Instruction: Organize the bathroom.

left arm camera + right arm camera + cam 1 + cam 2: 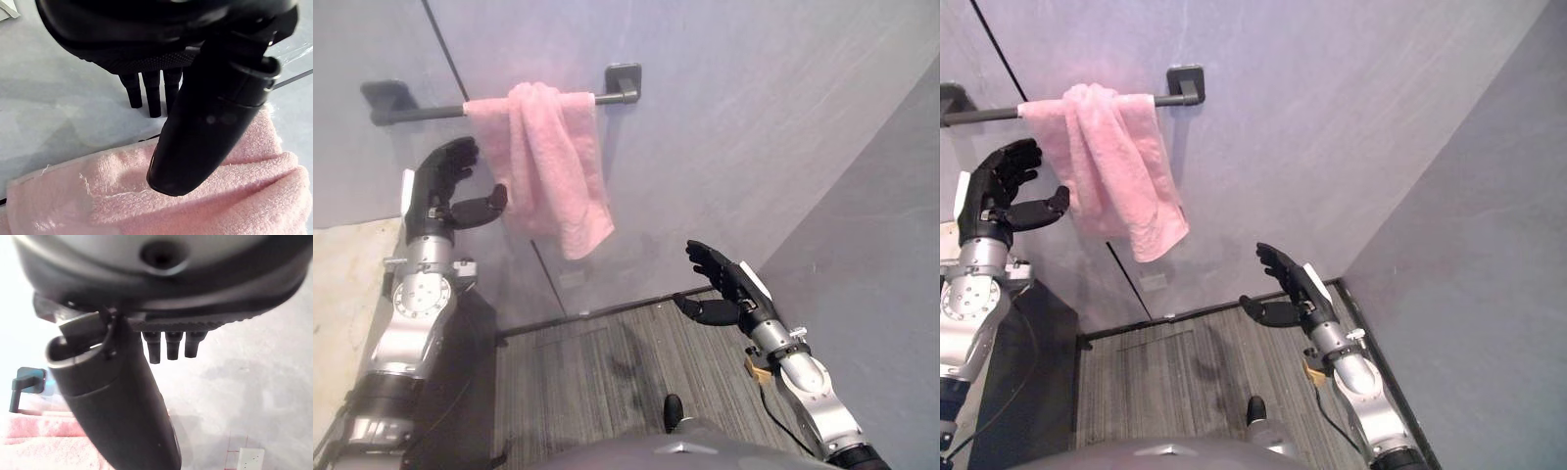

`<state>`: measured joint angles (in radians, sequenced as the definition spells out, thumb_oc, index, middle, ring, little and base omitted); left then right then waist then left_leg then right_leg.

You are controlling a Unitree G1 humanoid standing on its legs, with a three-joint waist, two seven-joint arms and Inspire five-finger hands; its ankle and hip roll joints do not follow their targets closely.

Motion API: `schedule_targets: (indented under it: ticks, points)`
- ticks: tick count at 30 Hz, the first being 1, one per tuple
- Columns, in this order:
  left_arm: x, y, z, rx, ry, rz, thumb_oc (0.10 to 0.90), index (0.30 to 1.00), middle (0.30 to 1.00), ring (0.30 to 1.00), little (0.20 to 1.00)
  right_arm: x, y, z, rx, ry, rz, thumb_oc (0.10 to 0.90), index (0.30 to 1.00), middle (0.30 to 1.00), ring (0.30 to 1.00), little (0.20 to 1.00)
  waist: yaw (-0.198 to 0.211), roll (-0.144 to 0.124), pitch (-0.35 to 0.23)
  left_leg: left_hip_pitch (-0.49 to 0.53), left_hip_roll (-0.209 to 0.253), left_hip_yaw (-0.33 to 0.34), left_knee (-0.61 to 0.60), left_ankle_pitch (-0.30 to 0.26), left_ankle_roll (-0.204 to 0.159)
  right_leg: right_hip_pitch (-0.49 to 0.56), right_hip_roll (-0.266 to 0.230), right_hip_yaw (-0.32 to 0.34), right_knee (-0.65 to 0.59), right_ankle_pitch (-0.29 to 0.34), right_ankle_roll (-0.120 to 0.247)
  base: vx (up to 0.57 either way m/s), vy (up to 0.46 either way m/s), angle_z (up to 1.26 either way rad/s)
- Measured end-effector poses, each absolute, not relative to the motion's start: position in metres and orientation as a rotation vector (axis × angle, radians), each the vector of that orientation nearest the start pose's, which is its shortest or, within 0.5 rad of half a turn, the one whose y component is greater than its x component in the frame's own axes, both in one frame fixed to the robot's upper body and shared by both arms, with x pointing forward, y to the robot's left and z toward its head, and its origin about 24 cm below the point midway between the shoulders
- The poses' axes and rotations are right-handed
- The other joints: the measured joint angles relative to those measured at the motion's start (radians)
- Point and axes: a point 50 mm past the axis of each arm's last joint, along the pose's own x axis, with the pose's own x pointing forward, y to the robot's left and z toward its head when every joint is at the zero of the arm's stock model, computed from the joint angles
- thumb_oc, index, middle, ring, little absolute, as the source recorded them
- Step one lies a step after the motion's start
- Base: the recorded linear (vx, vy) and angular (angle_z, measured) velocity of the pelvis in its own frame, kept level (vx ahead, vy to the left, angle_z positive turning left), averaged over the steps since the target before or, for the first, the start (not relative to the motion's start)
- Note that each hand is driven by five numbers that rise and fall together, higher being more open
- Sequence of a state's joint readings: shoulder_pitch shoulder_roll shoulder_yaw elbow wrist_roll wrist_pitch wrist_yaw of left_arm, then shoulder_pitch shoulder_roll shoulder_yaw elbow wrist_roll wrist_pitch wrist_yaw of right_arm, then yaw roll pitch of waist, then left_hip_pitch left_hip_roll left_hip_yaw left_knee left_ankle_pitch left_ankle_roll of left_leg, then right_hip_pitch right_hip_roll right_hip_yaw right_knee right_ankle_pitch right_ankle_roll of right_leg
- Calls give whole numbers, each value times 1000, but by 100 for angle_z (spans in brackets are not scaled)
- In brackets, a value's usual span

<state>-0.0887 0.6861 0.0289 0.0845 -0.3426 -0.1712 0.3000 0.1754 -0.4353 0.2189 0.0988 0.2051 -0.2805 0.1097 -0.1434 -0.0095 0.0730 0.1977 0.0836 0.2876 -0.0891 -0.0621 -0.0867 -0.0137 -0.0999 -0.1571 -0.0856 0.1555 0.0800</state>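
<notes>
The towel [548,166] was soft pink terry cloth with a fuzzy, looped nap and a stitched hem. The rail [421,113] it hung on looked like matt dark grey metal, as did the bracket [624,80] at its right end. The wall [754,117] was smooth, pale grey, faintly veined like stone. The floor [597,372] was a ribbed grey surface, matt.
</notes>
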Motion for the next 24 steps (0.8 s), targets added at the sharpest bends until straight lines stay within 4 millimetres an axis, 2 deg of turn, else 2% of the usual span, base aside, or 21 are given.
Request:
schedule_targets:
  ticks: [8,17,18,20,21,23,24]
  points:
    - [264,289,121,295,-257,350,800,900,900,900,900,205,-190,7,-194,68,288,800,900,900,900,900,-1,-1,-4,0,-1,5,-1,-1,1,-2,-1,2,-3,0,2,2,-1,0]
    - [265,289,124,257,-250,280,800,900,900,900,900,204,-190,6,-194,72,288,800,900,900,900,900,1,-3,-6,0,-3,5,-1,-1,2,-2,-2,4,-2,2,4,0,0,0]
    - [265,291,124,247,-246,274,748,822,822,822,822,204,-190,6,-194,73,290,800,900,900,900,900,1,-4,-6,0,-3,5,-1,-1,2,-2,-2,4,-2,2,5,0,0,0]
    - [265,294,126,258,-239,266,612,618,618,618,618,204,-190,5,-194,75,295,800,900,900,900,900,1,-4,-6,0,-3,6,-1,-2,2,-2,-2,6,-2,2,5,0,0,0]
    - [267,298,127,271,-233,269,562,542,542,542,542,204,-190,5,-193,76,296,800,900,900,900,900,1,-4,-6,1,-3,7,-1,-2,2,-2,-2,7,-2,2,6,0,0,0]
    - [272,306,130,283,-227,289,535,502,502,502,502,204,-190,5,-193,76,300,800,900,900,900,900,0,-5,-7,0,-3,7,-1,-2,2,-3,-2,6,-3,-3,12,2,2,-2]
    - [275,311,132,292,-224,307,477,415,415,415,415,204,-190,5,-193,76,300,800,900,900,900,900,-2,-5,-7,0,-3,10,-1,-2,2,-3,-3,6,-3,-8,17,1,4,-4]
